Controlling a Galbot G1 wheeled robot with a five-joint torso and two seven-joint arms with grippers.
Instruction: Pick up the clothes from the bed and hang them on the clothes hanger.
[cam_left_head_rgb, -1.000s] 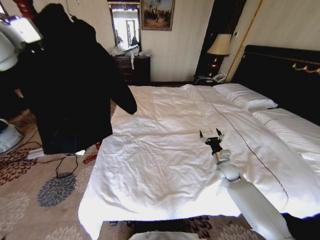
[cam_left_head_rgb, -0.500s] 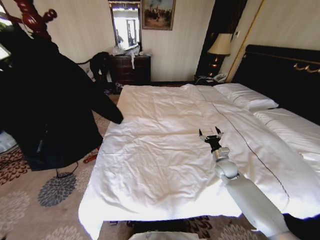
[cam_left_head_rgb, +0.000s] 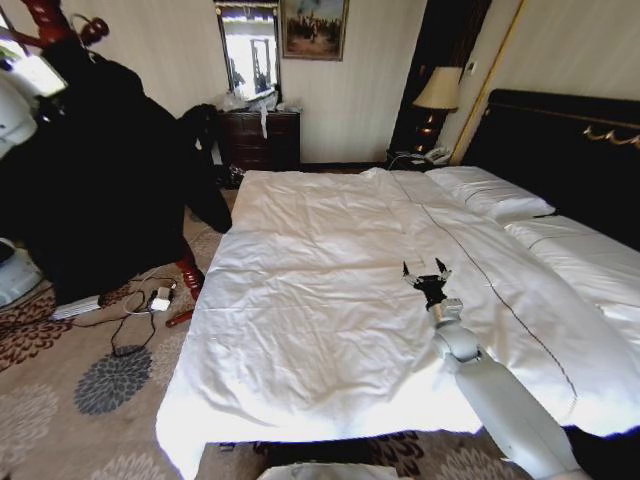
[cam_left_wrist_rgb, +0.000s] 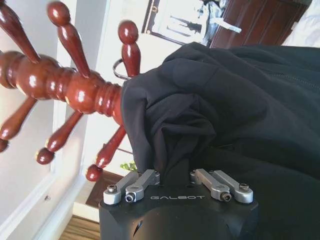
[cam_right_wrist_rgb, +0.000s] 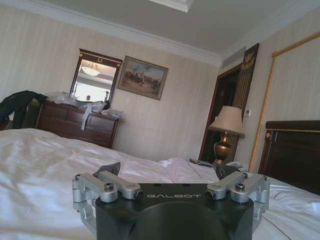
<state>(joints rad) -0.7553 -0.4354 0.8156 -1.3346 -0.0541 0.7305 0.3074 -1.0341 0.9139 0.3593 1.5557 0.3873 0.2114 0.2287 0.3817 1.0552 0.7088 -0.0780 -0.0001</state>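
The clothes, a long black coat (cam_left_head_rgb: 110, 170), hang off the floor at the left, clear of the bed (cam_left_head_rgb: 330, 300), against a red wooden coat stand (cam_left_head_rgb: 50, 15). In the left wrist view my left gripper (cam_left_wrist_rgb: 176, 172) is shut on a bunched fold of the coat (cam_left_wrist_rgb: 210, 110), its fingertips buried in the cloth, close beside the stand's turned pegs (cam_left_wrist_rgb: 75, 90). My left arm (cam_left_head_rgb: 15, 95) is raised at the far left. My right gripper (cam_left_head_rgb: 425, 272) is open above the white duvet, holding nothing. The clothes hanger is partly hidden.
A dark dresser (cam_left_head_rgb: 265, 135) with a smaller dark garment (cam_left_head_rgb: 200, 125) beside it stands at the far wall under a mirror. Cables and a plug (cam_left_head_rgb: 150, 300) lie on the patterned carpet left of the bed. A lamp (cam_left_head_rgb: 438, 90) and black headboard (cam_left_head_rgb: 570, 150) are at the right.
The coat has drawn left and in toward the coat stand, uncovering the dresser side and the cables on the floor. The right gripper has stayed above the duvet.
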